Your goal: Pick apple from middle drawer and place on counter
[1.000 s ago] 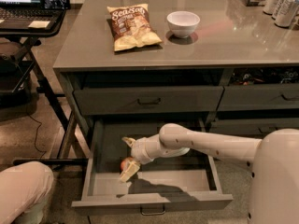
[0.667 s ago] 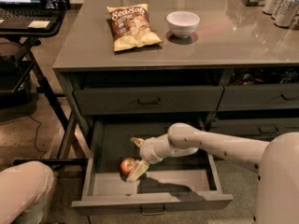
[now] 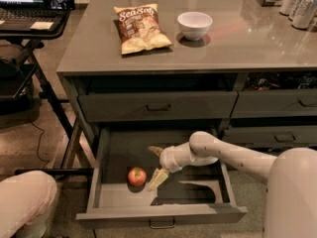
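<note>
At the far left a black laptop stand (image 3: pixel 29 26) carries an open laptop (image 3: pixel 22 11), and below it a pale rounded shape (image 3: pixel 25 202) fills the bottom corner. Next comes the grey desk (image 3: pixel 247 46), with a bag of chips (image 3: pixel 141 28) lying flat near its left end and a white bowl (image 3: pixel 194 25) standing just to the right of the bag, apart from it. Under the desk edge the shallow upper drawer (image 3: pixel 158 105) is shut, while the middle drawer (image 3: pixel 119 198) below it is pulled well out. The apple (image 3: pixel 137 176) rests on that drawer's grey floor, left of centre and towards the front. Just to its right is the gripper (image 3: pixel 156 165), down inside the drawer and pointing left, with its jaws spread wide: one reaches towards the back of the drawer, the other slants down towards the front. The apple lies just beyond the tips, close beside the lower, nearer jaw and not within the gap; whether it touches that jaw cannot be told. The white arm (image 3: pixel 233 155) runs rightwards from the gripper, over the drawer's right wall to the robot's body (image 3: pixel 292 192). On the far right end of the desk stand a few cans (image 3: pixel 302 6).
</note>
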You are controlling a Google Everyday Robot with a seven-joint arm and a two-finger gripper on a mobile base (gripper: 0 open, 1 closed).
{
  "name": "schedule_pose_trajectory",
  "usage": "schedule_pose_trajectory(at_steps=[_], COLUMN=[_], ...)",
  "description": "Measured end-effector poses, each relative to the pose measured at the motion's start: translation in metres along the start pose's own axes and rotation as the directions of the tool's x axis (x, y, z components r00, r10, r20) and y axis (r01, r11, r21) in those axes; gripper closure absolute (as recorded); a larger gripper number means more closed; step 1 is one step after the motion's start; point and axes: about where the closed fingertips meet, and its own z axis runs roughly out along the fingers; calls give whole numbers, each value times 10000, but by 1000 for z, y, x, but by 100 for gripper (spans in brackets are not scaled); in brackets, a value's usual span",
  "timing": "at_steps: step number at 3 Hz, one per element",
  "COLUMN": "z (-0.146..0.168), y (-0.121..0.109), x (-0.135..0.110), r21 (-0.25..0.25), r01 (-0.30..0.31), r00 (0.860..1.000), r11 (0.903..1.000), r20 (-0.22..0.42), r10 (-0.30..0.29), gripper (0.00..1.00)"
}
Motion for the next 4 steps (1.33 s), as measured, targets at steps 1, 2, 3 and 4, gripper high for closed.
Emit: schedule_pose_trajectory(at_steps=[1,2,3,4], z=[25,44,60,67], y=[-10,-13,-13,-11], x=[23,41,56,58], r21=[-419,-567,-674,-801], r01=[-107,-191,-191,-122], r00=[9993,9989,9986,9986], r11=[9991,9982,9975,9967], r20=[348,426,469,497], r10=[122,216,223,162], gripper=[0,0,19,42])
